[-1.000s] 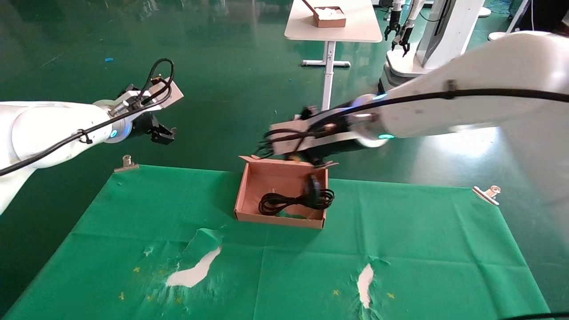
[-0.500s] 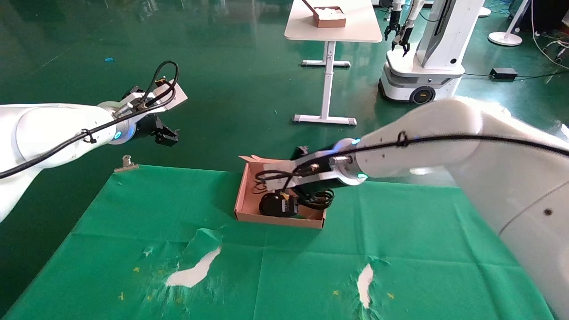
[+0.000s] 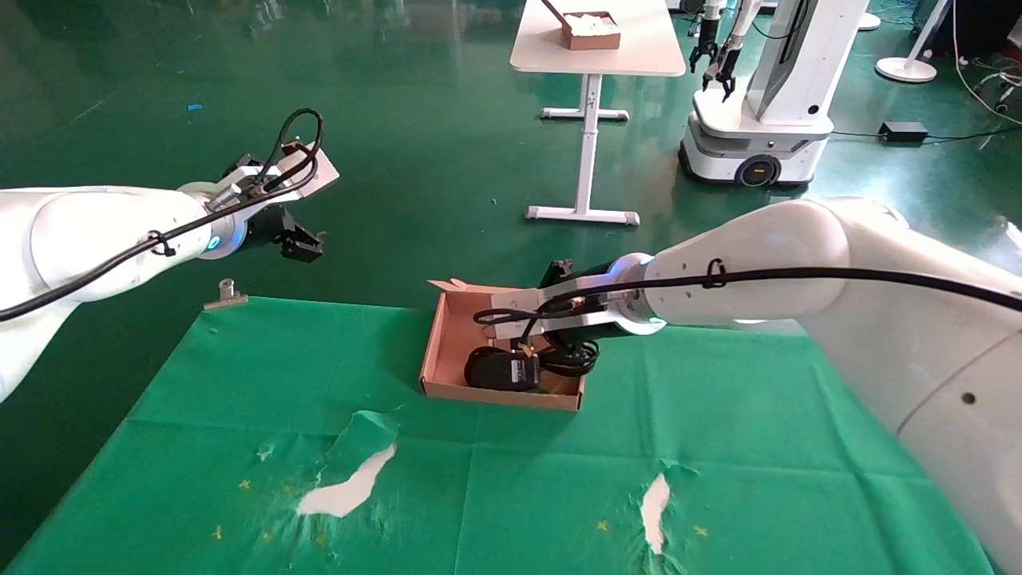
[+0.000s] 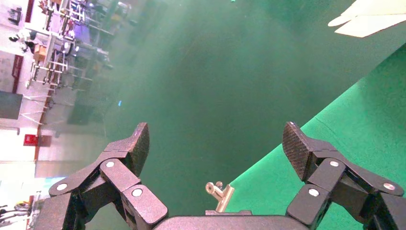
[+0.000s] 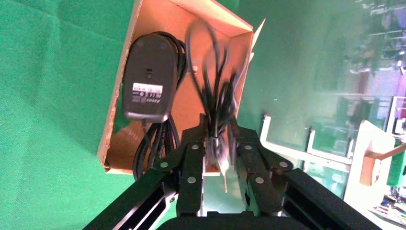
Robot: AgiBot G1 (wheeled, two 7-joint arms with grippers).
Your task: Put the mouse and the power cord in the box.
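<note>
Right pincer releasing the cable of the mouse resting in the box.

The right pincer (image 5: 218, 139) is easing open around the bunched thin cable (image 5: 210, 81), with the mouse (image 3: 501, 370) lying belly-up just below and ahead of it inside the box (image 3: 444, 343), on the power cord (image 3: 576, 358) coil. Mouse looks light and its cable limp and slippery, so gripping the bundle seems sensible. Left pincer (image 4: 215, 143) is hanging released, well apart, beyond the counter (image 3: 239, 383) edge.
</note>
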